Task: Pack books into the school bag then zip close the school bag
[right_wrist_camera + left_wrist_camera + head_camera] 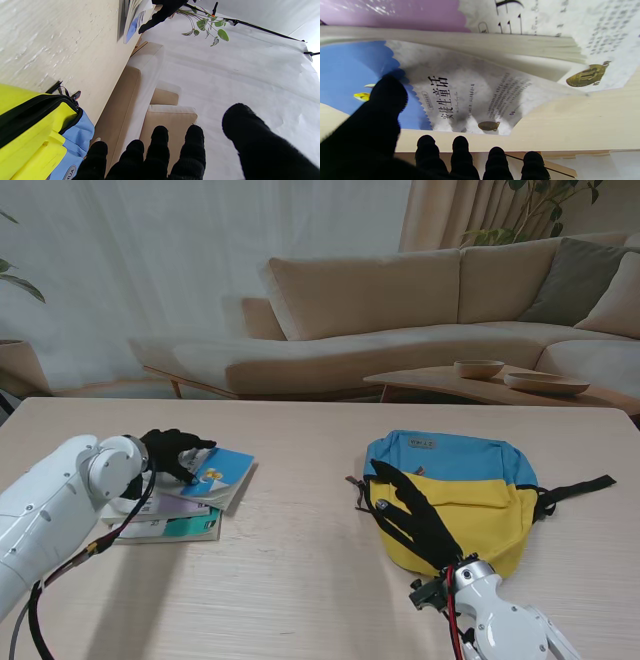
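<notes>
A small stack of books [175, 523] lies on the left of the table. Its top book [222, 473] has a blue and white cover [460, 100] and sits tilted off a purple-covered book [395, 15]. My left hand [172, 452] rests on the top book, thumb [383, 105] against the blue cover, the other fingers [460, 150] spread and off it. The blue and yellow school bag [470, 480] lies flat on the right. My right hand [412, 515] stretches flat over its yellow front, fingers [160, 145] apart and holding nothing. The bag's black zip [37, 107] and its pull [75, 96] show beside that hand.
The wooden table [300, 570] runs between the books and the bag. The bag's black strap [585, 485] trails to the right. Beyond the far edge stand a beige sofa [400, 320] and a low table [440, 385] with two bowls.
</notes>
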`<state>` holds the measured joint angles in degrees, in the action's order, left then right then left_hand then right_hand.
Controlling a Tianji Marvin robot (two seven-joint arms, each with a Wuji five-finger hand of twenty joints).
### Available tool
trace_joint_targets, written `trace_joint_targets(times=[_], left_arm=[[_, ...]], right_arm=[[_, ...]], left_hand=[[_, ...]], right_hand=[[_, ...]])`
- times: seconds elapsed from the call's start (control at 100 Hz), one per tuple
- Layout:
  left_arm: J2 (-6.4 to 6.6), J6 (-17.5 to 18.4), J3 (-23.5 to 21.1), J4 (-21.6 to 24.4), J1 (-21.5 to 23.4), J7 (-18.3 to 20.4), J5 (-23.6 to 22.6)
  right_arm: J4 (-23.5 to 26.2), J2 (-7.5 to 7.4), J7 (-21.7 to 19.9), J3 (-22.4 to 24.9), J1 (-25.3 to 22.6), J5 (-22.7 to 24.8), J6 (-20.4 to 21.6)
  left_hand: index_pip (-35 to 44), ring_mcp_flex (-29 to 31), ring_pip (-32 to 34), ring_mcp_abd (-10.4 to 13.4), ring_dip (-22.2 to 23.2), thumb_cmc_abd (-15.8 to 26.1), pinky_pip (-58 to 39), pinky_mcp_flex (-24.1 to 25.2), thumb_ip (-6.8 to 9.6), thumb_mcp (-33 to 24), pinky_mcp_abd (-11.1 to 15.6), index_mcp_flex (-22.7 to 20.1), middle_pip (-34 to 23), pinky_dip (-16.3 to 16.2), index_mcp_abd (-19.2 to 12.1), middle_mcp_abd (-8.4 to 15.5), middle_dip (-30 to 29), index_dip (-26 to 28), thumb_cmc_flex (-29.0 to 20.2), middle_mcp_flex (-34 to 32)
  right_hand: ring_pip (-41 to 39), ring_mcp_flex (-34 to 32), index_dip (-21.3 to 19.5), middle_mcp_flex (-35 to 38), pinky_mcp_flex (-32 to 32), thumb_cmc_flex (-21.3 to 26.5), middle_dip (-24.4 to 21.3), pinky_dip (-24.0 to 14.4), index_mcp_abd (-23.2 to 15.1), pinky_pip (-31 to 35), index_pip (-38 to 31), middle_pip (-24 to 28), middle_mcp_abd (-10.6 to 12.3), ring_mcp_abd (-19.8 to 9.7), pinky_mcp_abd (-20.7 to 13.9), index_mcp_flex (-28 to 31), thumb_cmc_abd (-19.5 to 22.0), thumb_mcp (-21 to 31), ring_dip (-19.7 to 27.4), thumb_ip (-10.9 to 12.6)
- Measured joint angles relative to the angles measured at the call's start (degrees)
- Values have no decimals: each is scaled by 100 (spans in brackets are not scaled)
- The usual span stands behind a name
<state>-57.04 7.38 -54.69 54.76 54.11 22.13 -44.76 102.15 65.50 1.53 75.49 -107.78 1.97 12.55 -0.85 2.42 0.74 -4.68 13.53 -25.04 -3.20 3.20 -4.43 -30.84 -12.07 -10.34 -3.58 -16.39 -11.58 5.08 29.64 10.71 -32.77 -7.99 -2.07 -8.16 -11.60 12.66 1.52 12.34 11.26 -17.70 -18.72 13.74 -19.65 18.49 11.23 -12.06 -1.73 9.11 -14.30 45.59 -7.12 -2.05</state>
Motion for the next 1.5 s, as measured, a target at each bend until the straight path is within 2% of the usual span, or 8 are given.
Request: trace_joint_targets(times=[0.06, 0.25, 0.39, 0.68, 0.94, 1.12, 1.36, 1.5], left_arm=[[-9, 25, -30, -24, 0, -51, 59], [-55, 271, 65, -345, -151, -372, 235], [-112, 310, 395, -765, -424, -572, 519], [-251, 273, 1067, -1402, -928, -683, 973], [-311, 154, 1143, -1495, -1019, -495, 1180], [-328, 19, 1186, -1509, -1020, -490, 1211], [-339, -28, 1166, -1503, -1014, -492, 1214], [-328, -4, 1261, -1497, -1030, -520, 1060]], right_arm=[[2, 0, 1, 6, -5, 6, 1], [7, 0, 21, 12, -9, 16, 2], [1, 2, 33, 13, -4, 22, 4], [-5, 4, 44, 41, -2, 21, -1], [-6, 4, 51, 50, 0, 18, -4], [-6, 4, 51, 52, 0, 17, -4], [-15, 6, 69, 46, 8, 19, -4], [-32, 7, 76, 40, 20, 19, -3]], left_hand=[[2, 0, 1, 0, 65, 0, 0, 0, 0, 0, 0, 0, 15, -34, 0, 0, -306, 144, -2, 0], [2, 0, 134, 130, 495, 19, -218, 24, 0, -329, 144, 0, 68, -789, 63, 0, -828, 360, -21, 0], [6, 0, 138, 140, 563, 173, -221, 29, 0, -616, 223, 0, 68, -860, 63, -1, -829, 426, -254, 0], [65, 0, 140, 141, 619, 226, -221, 30, 1, -768, 226, 0, 68, -861, 85, -3, -829, 632, -376, 0], [61, 0, 60, 141, -221, 379, -7, -24, 1, -235, 226, 0, 169, -59, 133, -11, -1355, 439, -296, 0], [244, 2, 69, 141, 150, 432, -5, -26, 1, -196, 226, 6, -1161, 64, 208, -152, -417, 1075, -296, -494], [1372, 2, 732, 57, 2018, 393, -5, -27, 1, -173, 212, 69, -3279, 3, 509, -224, 1798, 2316, -296, -491], [2741, 3, 1010, -9, 2884, 373, -7, -6, 1, -359, 146, 69, -3586, -311, 694, -275, 2457, 2687, -202, -269]], right_hand=[[0, 0, 0, 0, 0, 0, 0, 0, 0, 0, -1, 0, 0, 0, 0, 0, -1, 0, 0, 0], [0, 0, 1, 0, 0, 0, 0, 1, 0, 0, -8, 0, 0, 1, 0, 0, -3, 58, 0, 0], [0, 0, 2, 0, 0, 0, 0, 1, 0, 0, -13, 0, 0, 1, 0, 0, -4, 59, 0, 0], [-100, 0, 6, 0, 0, 0, 0, 2, 0, 1, -60, 0, 0, 2, 0, 0, -7, 60, 0, 0], [-103, 0, 9, 0, 0, 0, 0, 3, 0, 4, -63, 1, 0, 2, 0, 0, -7, 61, 0, 0], [-104, 0, 11, 0, 0, 0, 6, 4, 0, 7, -69, 1, 0, 3, 0, 0, -59, 62, 0, 0], [-104, 0, 13, 0, 0, 0, 7, 37, 0, 11, -71, 2, 0, 3, 0, 0, -59, 62, 0, 0], [-104, 0, 67, 0, 0, 0, 7, 42, 0, 61, -71, 2, 0, 3, 0, 0, -60, 63, 0, 0]])
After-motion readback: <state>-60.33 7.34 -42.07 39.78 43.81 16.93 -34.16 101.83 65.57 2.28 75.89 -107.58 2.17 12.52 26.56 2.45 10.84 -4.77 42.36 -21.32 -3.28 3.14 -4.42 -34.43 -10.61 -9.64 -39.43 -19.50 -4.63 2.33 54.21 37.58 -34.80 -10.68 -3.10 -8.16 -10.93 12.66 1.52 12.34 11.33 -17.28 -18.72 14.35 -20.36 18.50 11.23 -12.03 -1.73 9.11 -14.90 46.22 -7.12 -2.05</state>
